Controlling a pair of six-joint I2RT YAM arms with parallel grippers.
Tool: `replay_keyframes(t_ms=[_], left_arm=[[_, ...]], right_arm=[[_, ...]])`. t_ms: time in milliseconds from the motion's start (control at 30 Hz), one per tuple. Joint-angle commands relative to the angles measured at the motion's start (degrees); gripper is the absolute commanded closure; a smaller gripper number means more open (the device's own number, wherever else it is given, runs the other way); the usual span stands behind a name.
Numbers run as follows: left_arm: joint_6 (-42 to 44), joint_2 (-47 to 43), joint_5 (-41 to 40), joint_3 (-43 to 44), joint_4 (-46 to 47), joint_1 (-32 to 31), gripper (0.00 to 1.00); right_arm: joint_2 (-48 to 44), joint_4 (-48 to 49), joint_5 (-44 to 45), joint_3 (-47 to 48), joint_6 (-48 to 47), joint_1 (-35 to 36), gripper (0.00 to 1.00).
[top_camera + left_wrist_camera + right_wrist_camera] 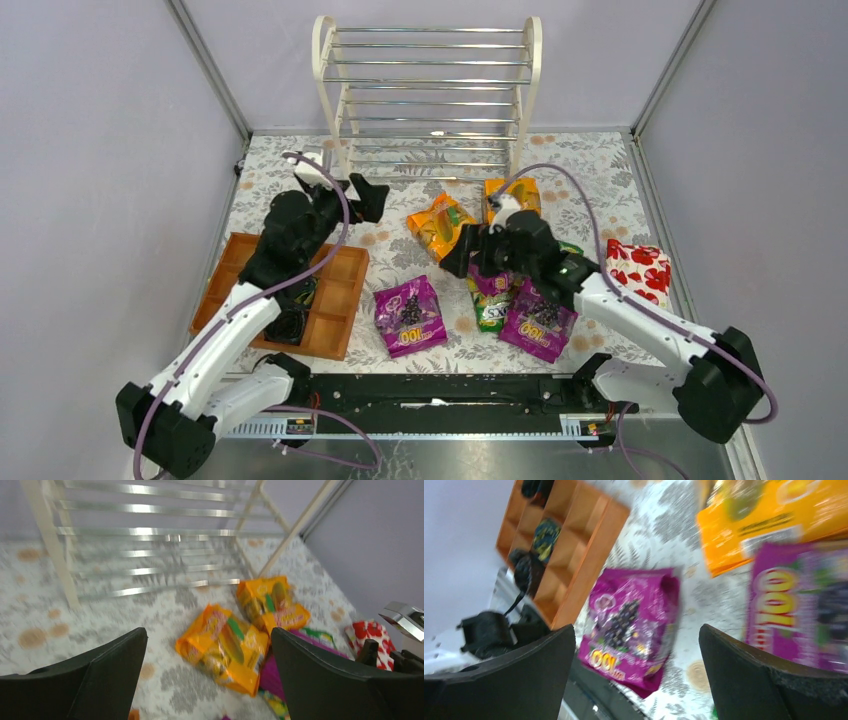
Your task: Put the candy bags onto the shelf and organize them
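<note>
On the table (270,170) before the shelf (322,70), I log one orange candy bag (222,647) lying flat and slantwise, ahead and slightly right of my left gripper (208,632), jaws spread empty; right gripper (636,632), likewise agape, faces a purple bag (634,612) instead.

Readable print noted. The purple bag (409,316) lying just beside the wooden tray (345,285) carries a yellow "100", and my right wrist view confirms the figure. The second purple bag (538,322), well apart from the tray, bears the same "100". The green bag (491,300), nearer the tray than that one, shows "SX"; the rest is illegible. Print on the orange bags (438,224) is unreadable.
</note>
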Motion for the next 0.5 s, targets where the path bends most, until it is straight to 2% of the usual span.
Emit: replay_keyframes(t_ms=[0,133,267,467], left_arm=[[-7.2,3.9,5.2,-0.5,-8.2,-0.3,0.01],[-10.4,7.7,12.3,-5.5,-9.2,-0.3,0.01],[-13.3,12.1,18.2,-7.4,-9.6,-0.3,0.01],[-15.3,17.4,25.5,-10.2,-7.2,-0.3,0.02]], right_arm=[[3.0,11.6,-3.7,-3.0,6.8,7.5,0.0],[7.1,17.2,-5.3,-5.3,9.2,17.3,0.0],[12.3,18.8,-5.4,-6.2,9.1,25.0,0.0],[10.3,17.3,-1.3,-11.7,8.1,28.7,0.0]])
